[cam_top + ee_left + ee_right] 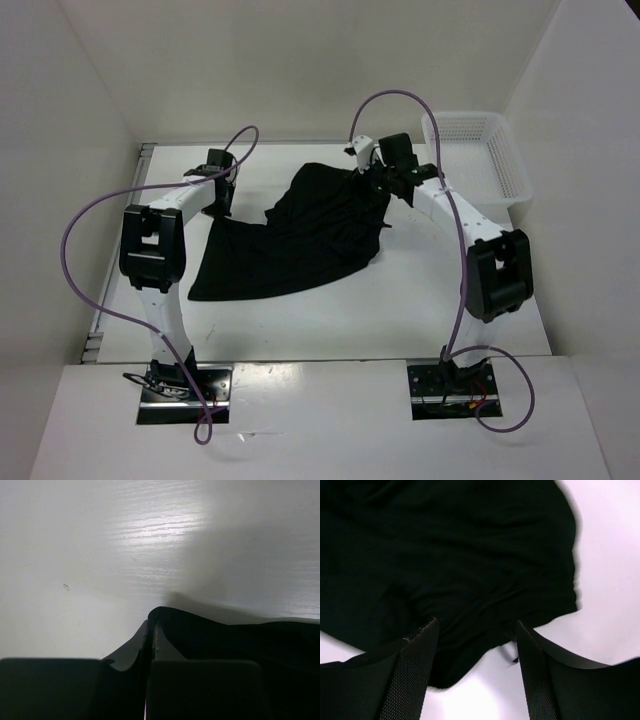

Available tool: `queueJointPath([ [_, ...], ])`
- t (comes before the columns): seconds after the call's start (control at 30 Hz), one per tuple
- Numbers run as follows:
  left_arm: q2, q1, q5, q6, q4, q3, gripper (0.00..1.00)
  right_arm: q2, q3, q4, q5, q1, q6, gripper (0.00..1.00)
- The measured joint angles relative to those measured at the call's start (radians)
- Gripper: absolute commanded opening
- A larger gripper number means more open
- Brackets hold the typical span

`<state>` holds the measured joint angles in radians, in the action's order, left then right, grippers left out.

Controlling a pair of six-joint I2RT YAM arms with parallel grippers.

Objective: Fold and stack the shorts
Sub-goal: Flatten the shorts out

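The black shorts point(300, 235) lie crumpled and partly spread across the middle of the white table. My left gripper point(222, 203) sits at their far left corner. In the left wrist view its jaws point(150, 627) are pressed together, and the shorts' edge point(240, 635) rises up at the fingertips, pinched there. My right gripper point(385, 182) hangs over the shorts' far right edge. In the right wrist view it point(475, 629) stands open, its fingers point(415, 660) spread wide above the dark fabric point(445, 545) with nothing between them.
A white mesh basket point(475, 150) stands at the back right, just beyond the right arm. White walls close in the table on the left, back and right. Purple cables loop over both arms.
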<state>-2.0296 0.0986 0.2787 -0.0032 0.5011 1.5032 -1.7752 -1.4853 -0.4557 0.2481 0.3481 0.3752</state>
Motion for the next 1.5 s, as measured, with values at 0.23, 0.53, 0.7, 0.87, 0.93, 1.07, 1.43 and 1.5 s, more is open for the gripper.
queueJointPath([
  [0.23, 0.0, 0.0, 0.016, 0.0, -0.003, -0.033, 0.0, 0.092, 0.207, -0.108, 0.155, 0.0, 0.035, 0.69],
  [0.53, 0.003, 0.0, 0.031, 0.0, 0.0, -0.084, 0.0, 0.092, 0.257, -0.176, 0.3, 0.008, 0.044, 0.69],
  [0.7, 0.012, 0.0, 0.032, 0.0, -0.01, -0.101, 0.0, 0.09, 0.268, -0.172, 0.341, 0.017, 0.036, 0.66],
  [0.87, 0.015, 0.0, 0.033, 0.0, -0.01, -0.103, 0.0, 0.07, 0.269, -0.141, 0.352, 0.045, 0.001, 0.45],
  [0.93, 0.016, 0.0, 0.034, 0.0, -0.013, -0.107, 0.0, 0.062, 0.274, -0.109, 0.341, 0.048, -0.025, 0.25],
  [1.07, 0.023, 0.0, 0.038, 0.0, -0.02, -0.117, 0.0, 0.06, 0.3, -0.075, 0.309, 0.048, -0.034, 0.02],
  [1.43, 0.03, -0.02, 0.074, 0.0, -0.031, -0.134, 0.0, 0.126, 0.473, -0.312, 0.233, 0.048, 0.424, 0.0],
  [1.5, 0.028, -0.02, 0.084, 0.0, -0.031, -0.133, 0.0, 0.127, 0.488, -0.358, 0.204, 0.048, 0.501, 0.0],
])
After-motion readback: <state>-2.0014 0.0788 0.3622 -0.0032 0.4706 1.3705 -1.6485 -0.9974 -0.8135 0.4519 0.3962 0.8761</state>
